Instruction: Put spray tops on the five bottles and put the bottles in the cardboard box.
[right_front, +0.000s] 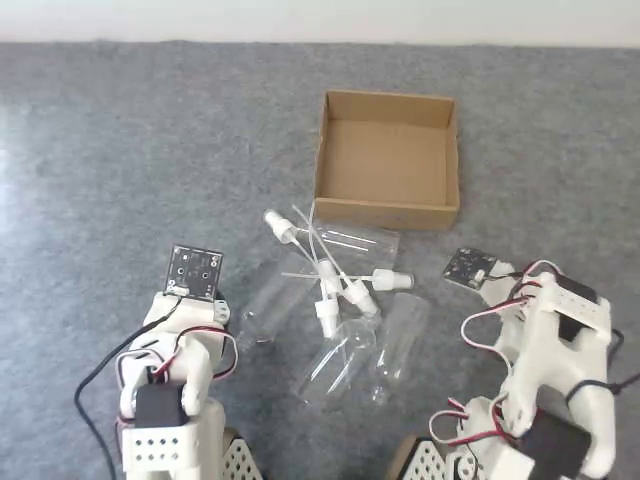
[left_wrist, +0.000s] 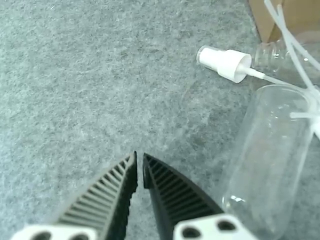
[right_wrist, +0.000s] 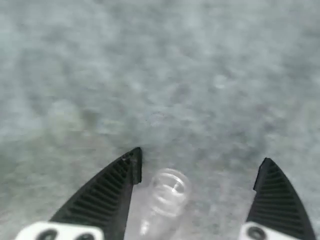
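Several clear bottles lie uncapped in a heap in front of the cardboard box (right_front: 386, 160): one (right_front: 268, 300) nearest the left arm (right_front: 180, 370), two (right_front: 335, 360) (right_front: 400, 335) in the middle, one (right_front: 360, 240) against the box. White spray tops (right_front: 278, 225) (right_front: 392, 279) (right_front: 327, 318) with long tubes lie across them. My left gripper (left_wrist: 139, 158) is shut and holds nothing, low over the carpet beside a bottle (left_wrist: 272, 160) and a spray top (left_wrist: 225, 62). My right gripper (right_wrist: 201, 159) is open, with a bottle's neck (right_wrist: 167, 192) between its fingers.
Grey carpet (right_front: 120, 150) covers the table, with free room left and right of the box. The box is empty, its corner (left_wrist: 265, 15) showing in the left wrist view. The right arm (right_front: 550, 350) stands at the near right.
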